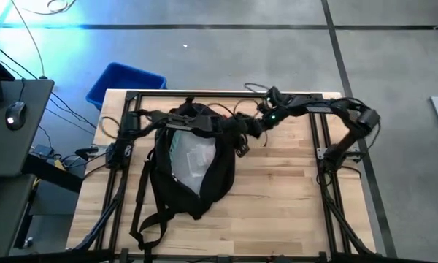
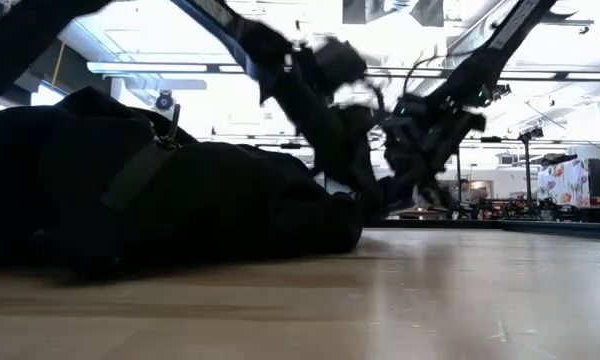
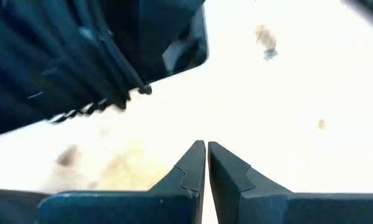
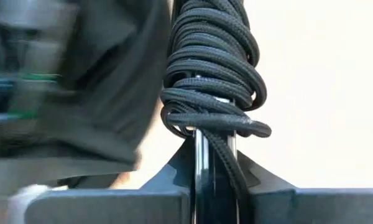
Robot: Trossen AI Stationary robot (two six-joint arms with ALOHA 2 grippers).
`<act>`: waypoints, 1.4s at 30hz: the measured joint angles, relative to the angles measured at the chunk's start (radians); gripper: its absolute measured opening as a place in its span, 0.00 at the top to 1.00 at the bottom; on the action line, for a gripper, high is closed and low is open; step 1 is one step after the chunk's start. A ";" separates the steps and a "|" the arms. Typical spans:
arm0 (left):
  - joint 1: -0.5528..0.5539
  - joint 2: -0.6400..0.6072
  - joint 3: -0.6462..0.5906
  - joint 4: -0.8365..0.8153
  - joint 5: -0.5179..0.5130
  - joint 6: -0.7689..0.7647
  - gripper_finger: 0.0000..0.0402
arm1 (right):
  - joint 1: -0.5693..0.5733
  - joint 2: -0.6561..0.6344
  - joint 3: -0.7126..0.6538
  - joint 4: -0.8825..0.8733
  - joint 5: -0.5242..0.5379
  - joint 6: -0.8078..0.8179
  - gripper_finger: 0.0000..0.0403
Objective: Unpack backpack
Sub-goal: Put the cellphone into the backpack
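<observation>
The black backpack (image 1: 190, 164) lies on the wooden bench (image 1: 277, 197), left of centre, its long axis running from the far edge toward the near edge, its open mouth facing up with pale contents showing. The right gripper (image 1: 266, 117) reaches in from the pack's far right corner, fingers clenched on a black braided cord (image 4: 214, 81) at that end. The left gripper (image 1: 177, 119) is moving just off the pack's right side, fingers pressed together and grasping nothing. The right arm looks better placed to draw the cord clear.
</observation>
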 joint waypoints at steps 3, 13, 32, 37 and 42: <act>-0.013 -0.109 0.001 -0.050 -0.079 0.025 1.00 | -0.017 -0.105 0.012 -0.078 0.050 -0.019 0.96; -0.080 -0.522 0.001 -0.252 -0.379 0.115 1.00 | 0.163 -0.172 0.215 -0.062 0.022 0.024 0.97; -0.408 -0.892 0.001 -0.844 -0.640 -0.164 1.00 | 0.486 0.621 1.057 -0.193 -0.038 0.223 0.91; -0.497 -0.874 0.000 -0.983 -0.632 -0.287 1.00 | 0.488 0.762 1.203 -0.210 -0.125 0.217 0.88; -0.601 -0.871 0.000 -1.111 -0.634 -0.451 1.00 | 0.486 0.782 1.259 -0.296 -0.124 0.109 0.85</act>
